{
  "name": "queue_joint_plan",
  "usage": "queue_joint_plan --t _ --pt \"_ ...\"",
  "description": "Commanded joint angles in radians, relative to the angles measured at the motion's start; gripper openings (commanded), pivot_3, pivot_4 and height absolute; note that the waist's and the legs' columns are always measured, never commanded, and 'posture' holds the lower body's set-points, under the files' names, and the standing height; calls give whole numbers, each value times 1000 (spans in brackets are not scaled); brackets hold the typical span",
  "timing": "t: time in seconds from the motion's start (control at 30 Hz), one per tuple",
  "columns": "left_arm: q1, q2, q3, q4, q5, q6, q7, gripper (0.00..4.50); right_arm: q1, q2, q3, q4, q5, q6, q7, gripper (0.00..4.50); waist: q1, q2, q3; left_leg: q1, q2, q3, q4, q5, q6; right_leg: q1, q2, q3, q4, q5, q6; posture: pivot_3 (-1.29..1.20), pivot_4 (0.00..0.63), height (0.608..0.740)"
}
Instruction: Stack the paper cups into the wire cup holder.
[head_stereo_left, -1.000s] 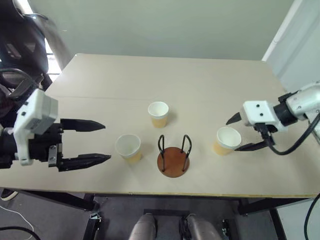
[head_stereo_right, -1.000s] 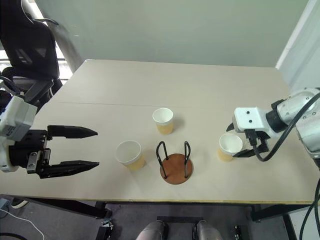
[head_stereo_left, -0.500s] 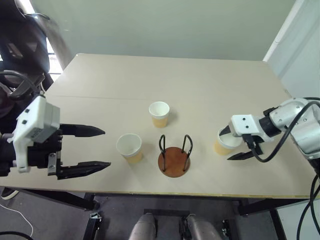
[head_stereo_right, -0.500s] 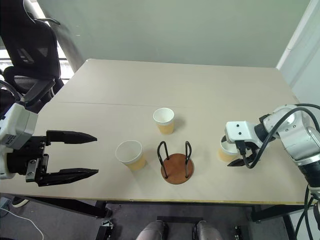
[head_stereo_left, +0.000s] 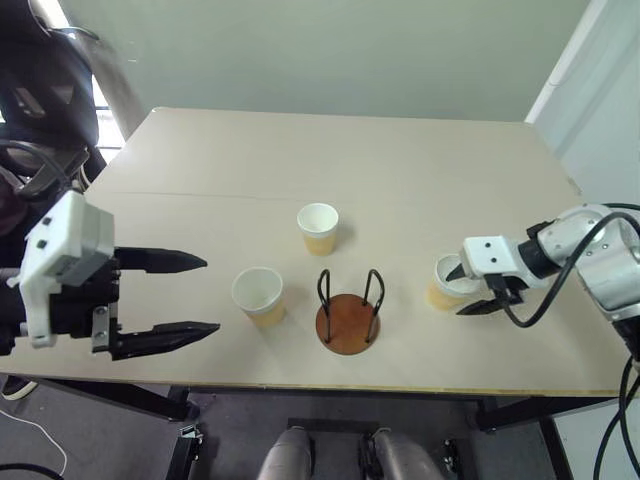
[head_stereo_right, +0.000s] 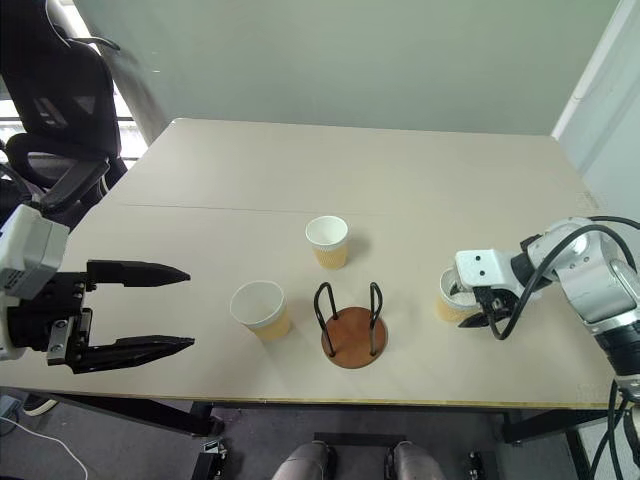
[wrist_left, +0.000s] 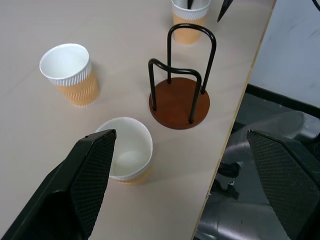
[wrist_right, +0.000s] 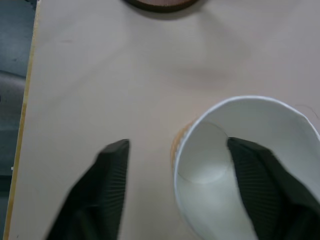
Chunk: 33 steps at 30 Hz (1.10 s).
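Bench (head_stereo_left: 400, 170), pale tan, carries everything. Left gripper (head_stereo_left: 200, 296) hangs over the bench's left part, jaws spread wide, nothing between them. Wire cup holder (head_stereo_left: 348, 312) stands empty near the front edge, between the two grippers. Right gripper (wrist_right: 175, 165) is down at the rightmost paper cup (head_stereo_left: 447, 281): one finger inside the cup, one outside, straddling the cup wall with a gap on the outer side. Second cup (head_stereo_left: 258, 294) stands upright just ahead of the left jaws; third cup (head_stereo_left: 318, 227) stands beyond the holder.

Pale beige table (head_stereo_left: 400, 170), grey-green wall (head_stereo_left: 330, 50) behind; black office chair (head_stereo_right: 55, 90) (window side).
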Motion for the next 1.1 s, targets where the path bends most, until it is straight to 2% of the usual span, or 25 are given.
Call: queue_joint_plan --t 0.03,0.2,0.23,0.6,0.73,0.87,1.1 --pt "-33 -15 52 3 -46 2 14 4500 -6 -7 -15 -2 -13 -16 -3 1934 0 0 0 0 0 0 0 0 0 0 0 0 0 0 0 0 150 740" --pt "-75 -40 126 33 -131 17 31 4500 -15 4 -10 18 -27 -30 -4 198 0 0 0 1 0 0 0 0 0 1 0 0 0 0 0 0 150 740" --pt "-67 -46 133 24 -143 23 27 4500 -18 6 -8 22 -29 -33 -3 48 0 0 0 1 0 0 0 0 0 1 0 0 0 0 0 0 150 740" --pt "0 -70 189 -6 -168 33 39 4500 -74 16 -29 54 -14 -61 40 48 -2 0 0 2 0 0 0 0 1 2 0 0 0 0 0 0 150 740" --pt "41 -68 236 -3 -175 51 19 4500 -145 -19 -58 27 142 -33 88 48 -5 1 1 2 0 0 0 0 0 2 0 0 0 -2 -1 0 150 740" --pt "133 -76 330 -9 -152 88 -44 4500 -277 -86 -40 -20 407 3 89 48 -8 2 1 2 0 1 -1 -1 1 2 1 2 1 -9 -5 0 150 740" --pt "193 -73 376 -21 -142 83 -71 4500 -471 -18 -56 -40 648 82 89 48 -13 1 0 6 0 0 -1 -3 2 6 5 8 1 -17 -6 0 150 740"
